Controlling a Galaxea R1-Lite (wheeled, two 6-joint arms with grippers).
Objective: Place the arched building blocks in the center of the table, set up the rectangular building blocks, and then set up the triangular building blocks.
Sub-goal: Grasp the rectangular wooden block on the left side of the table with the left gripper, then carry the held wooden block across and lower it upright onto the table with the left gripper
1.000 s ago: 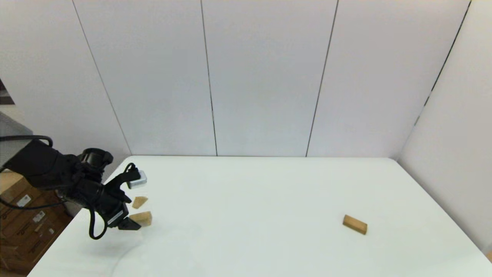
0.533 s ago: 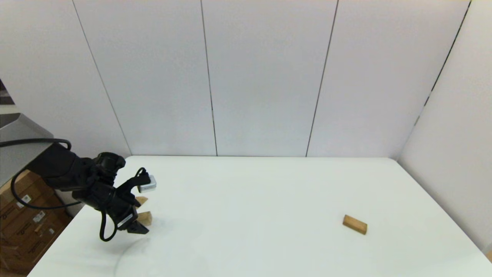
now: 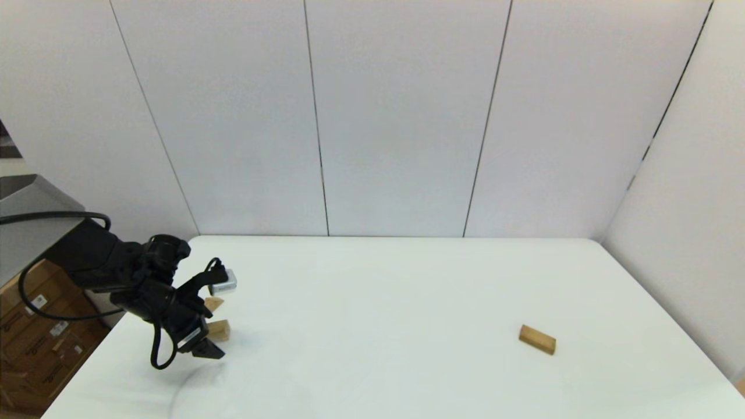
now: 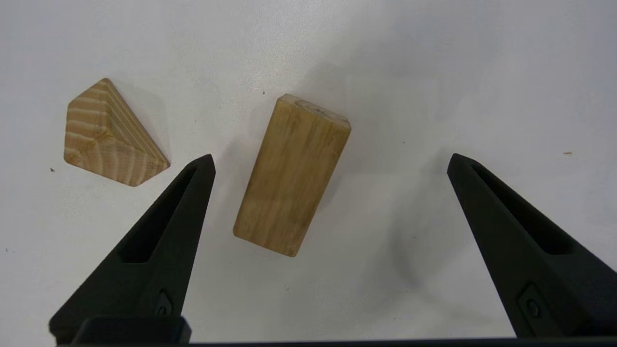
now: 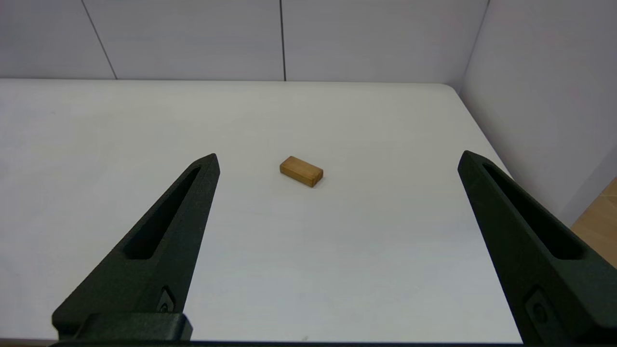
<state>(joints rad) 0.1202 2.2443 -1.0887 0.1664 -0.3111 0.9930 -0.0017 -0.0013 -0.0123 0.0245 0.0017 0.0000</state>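
The table (image 3: 407, 291) holds all three blocks flat. The left gripper (image 4: 329, 161) has swung in and dropped since a second ago, now open over the arch (image 4: 291, 174) at the near left, wedge (image 4: 112, 135) just beside. Slab (image 3: 537, 339) lies far right. Right gripper (image 5: 337, 161) is parked, open. A grasp looks imminent.

Arched block (image 4: 291, 176) between spread jaws — triangular wedge (image 4: 110, 136) near, outside one jaw.

Bright even light, soft shadows, sharp focus
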